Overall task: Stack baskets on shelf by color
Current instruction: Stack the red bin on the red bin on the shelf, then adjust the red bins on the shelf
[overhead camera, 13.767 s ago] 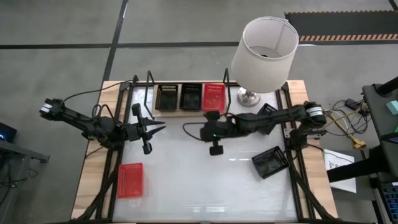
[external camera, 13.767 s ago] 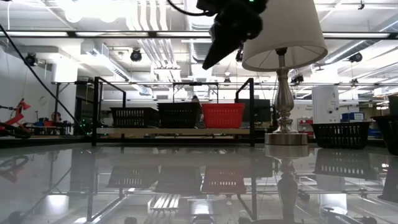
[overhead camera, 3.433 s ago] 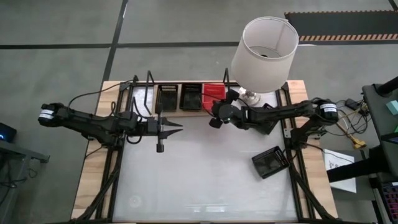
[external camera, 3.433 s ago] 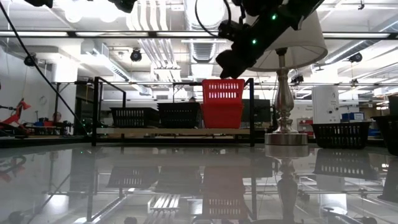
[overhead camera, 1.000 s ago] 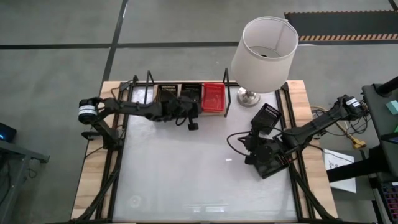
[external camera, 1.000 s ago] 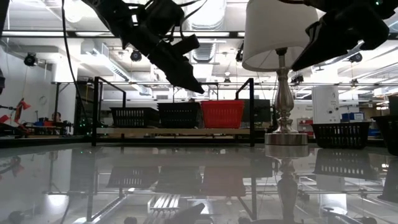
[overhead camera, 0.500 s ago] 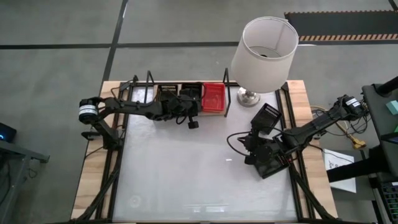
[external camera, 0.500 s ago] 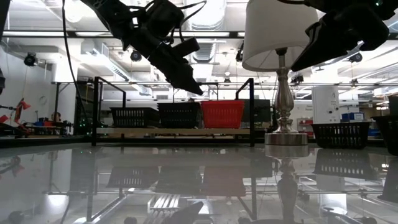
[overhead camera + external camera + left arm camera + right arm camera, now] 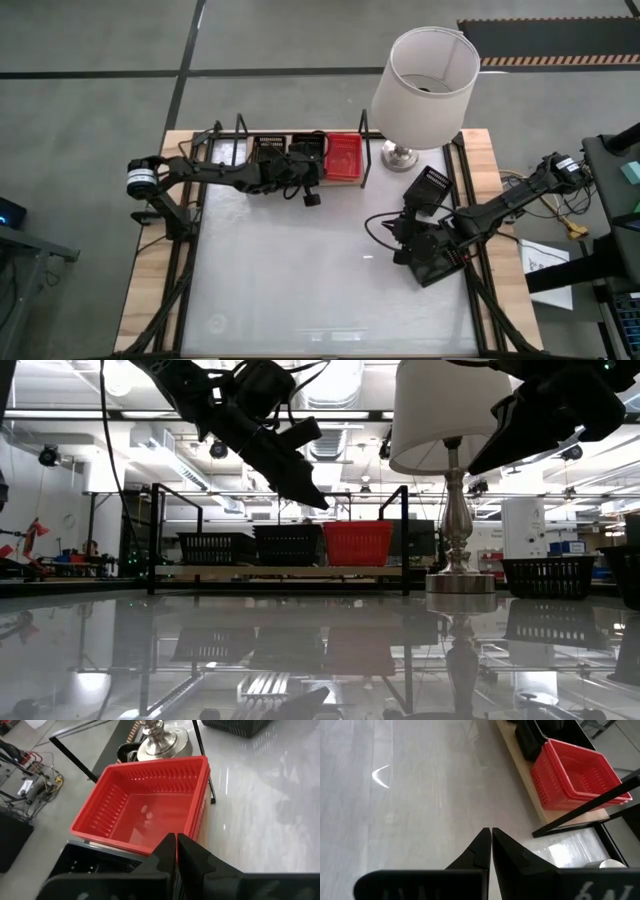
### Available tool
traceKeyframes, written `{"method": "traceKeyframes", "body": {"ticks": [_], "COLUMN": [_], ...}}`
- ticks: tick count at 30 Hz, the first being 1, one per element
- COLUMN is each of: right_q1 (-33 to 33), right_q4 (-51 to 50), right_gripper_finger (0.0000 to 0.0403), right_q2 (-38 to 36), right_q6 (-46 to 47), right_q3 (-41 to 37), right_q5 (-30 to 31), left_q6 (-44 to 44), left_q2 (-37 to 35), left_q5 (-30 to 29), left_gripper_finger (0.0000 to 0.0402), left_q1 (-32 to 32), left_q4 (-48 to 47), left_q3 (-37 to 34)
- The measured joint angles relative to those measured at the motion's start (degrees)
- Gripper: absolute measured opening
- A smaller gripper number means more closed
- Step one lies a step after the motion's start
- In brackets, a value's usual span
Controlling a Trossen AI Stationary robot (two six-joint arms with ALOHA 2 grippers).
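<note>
On the shelf (image 9: 290, 572) at the table's far edge stand two black baskets (image 9: 268, 150) (image 9: 305, 148) and, at its right end, a red basket (image 9: 343, 157) with a second red rim (image 9: 199, 822) showing under it. My left gripper (image 9: 322, 172) is shut and hovers just above the gap between the black and red baskets (image 9: 322, 507), pointing at the red one (image 9: 176, 836) and touching nothing. My right gripper (image 9: 473, 468) (image 9: 491, 830) is shut and empty. It hangs high over the table's right part, above bare tabletop just left of a black basket (image 9: 445, 268).
A lamp with a white shade (image 9: 425, 75) stands on its metal base (image 9: 400, 155) just right of the shelf. Black rod uprights (image 9: 152, 535) (image 9: 405, 535) rise at the shelf's ends. The glossy tabletop (image 9: 300, 280) lies bare in the middle and toward the near edge.
</note>
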Motion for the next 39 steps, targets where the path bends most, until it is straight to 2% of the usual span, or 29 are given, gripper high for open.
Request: {"method": "traceKeyframes", "body": {"ticks": [12, 26, 30, 34, 39], "right_q1": [0.00, 0.00, -0.04, -1.21, -4.99], "right_q4": [0.00, 0.01, 2.57, 11.63, 11.59], "right_gripper_finger": [0.0009, 0.0009, 0.0009, 0.0009, 0.0009], "right_q2": [0.00, 0.00, 0.09, 1.23, 6.01], "right_q6": [0.01, 0.00, -0.14, -6.11, -13.78], "right_q3": [0.00, -0.09, -0.15, 0.42, 8.42], "right_q5": [-0.02, 0.00, 1.64, 2.75, 2.42], "left_q6": [-0.60, -1.51, -0.56, 1.33, 1.90], "left_q2": [4.54, 3.88, -0.40, -7.48, -17.56], "left_q5": [0.24, 0.23, 0.68, 0.93, 0.16], "left_gripper_finger": [0.0000, 0.0000, 0.0000, 0.0000, 0.0000], "left_q1": [-0.01, -0.58, -3.66, -7.40, -10.64], "left_q4": [1.48, 3.00, 3.19, 3.03, 3.28], "left_q3": [0.04, 1.68, 1.41, -0.58, -4.63]}}
